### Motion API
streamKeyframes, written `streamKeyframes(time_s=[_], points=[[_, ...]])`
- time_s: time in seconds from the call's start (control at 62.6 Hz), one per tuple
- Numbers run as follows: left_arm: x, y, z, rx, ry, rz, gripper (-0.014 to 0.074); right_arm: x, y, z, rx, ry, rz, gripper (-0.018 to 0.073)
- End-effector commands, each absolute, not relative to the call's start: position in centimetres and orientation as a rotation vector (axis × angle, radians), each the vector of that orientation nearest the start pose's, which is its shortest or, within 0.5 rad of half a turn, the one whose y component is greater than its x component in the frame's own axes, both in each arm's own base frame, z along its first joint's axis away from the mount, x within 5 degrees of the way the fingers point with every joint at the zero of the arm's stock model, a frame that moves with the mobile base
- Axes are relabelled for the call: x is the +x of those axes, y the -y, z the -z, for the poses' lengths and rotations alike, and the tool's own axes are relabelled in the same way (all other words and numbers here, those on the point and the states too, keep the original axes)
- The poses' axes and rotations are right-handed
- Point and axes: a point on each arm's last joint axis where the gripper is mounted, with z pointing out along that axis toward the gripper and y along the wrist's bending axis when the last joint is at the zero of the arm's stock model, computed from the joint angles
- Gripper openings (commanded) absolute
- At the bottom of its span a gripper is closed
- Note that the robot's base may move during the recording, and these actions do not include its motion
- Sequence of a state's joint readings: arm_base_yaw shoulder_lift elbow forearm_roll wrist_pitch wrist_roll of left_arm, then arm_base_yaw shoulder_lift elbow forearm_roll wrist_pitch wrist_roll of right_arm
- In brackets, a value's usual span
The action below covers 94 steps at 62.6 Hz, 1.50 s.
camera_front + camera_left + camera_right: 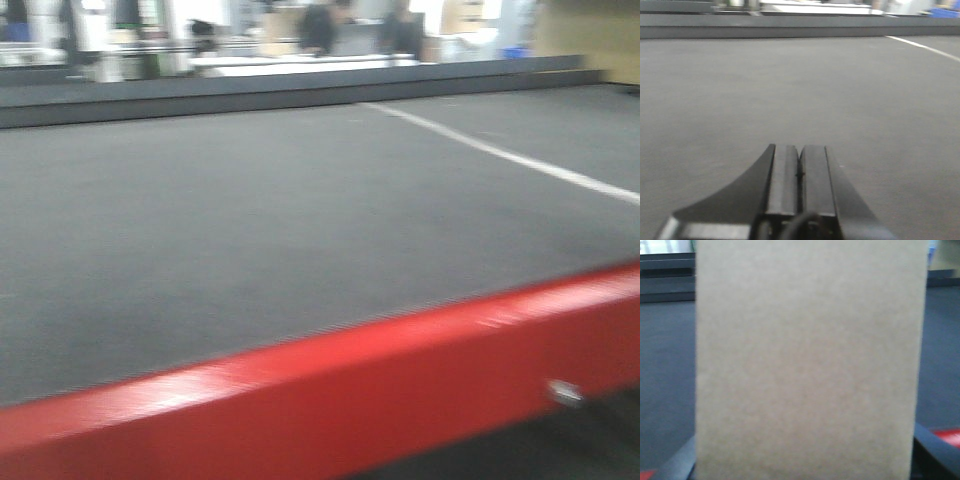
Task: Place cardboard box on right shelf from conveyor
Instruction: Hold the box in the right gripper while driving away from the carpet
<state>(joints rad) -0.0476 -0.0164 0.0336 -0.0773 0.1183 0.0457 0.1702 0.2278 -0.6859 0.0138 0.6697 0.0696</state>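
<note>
In the right wrist view the plain tan, unmarked rectangular cardboard box (810,360) filled nearly the whole frame; it stood between the two dark fingers (934,450) of our right gripper (805,465); one finger showed at each lower corner, tight against the box's sides, so we read that gripper as clamped on the cardboard box; behind it lay the wide, dark grey, finely textured conveyor (250,220), with slivers of red at both lower corners; we could not tell whether the box's lower end touched the belt. Our left gripper (800,150) hung low over the bare belt; its two black fingers (782,175) were pressed flat together with nothing between them. From the front we saw a glossy red frame bar (400,380) along the belt's near edge; a white painted line (500,155) crossed the belt on the right; a dark rail (300,90) ran along the far edge; the background beyond was blurred.
</note>
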Motion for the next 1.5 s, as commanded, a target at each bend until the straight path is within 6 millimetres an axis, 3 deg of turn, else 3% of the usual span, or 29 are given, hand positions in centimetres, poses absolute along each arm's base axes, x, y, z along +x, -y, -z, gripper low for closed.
streamKeyframes(time_s=[0.0, 1.311, 1.487], points=[[5.59, 0.3, -19.82, 0.011, -1.53, 0.071, -0.0116, 2.66, -0.52, -37.78, -0.08, -1.586, -0.196, 0.0026], [5.59, 0.3, -19.82, 0.011, -1.53, 0.071, -0.0116, 2.66, -0.52, -37.78, -0.08, -1.586, -0.196, 0.0026], [5.55, 0.74, -19.82, 0.071, -1.529, 0.133, -0.0116, 2.66, -0.52, -37.78, -0.08, -1.586, -0.196, 0.0026]])
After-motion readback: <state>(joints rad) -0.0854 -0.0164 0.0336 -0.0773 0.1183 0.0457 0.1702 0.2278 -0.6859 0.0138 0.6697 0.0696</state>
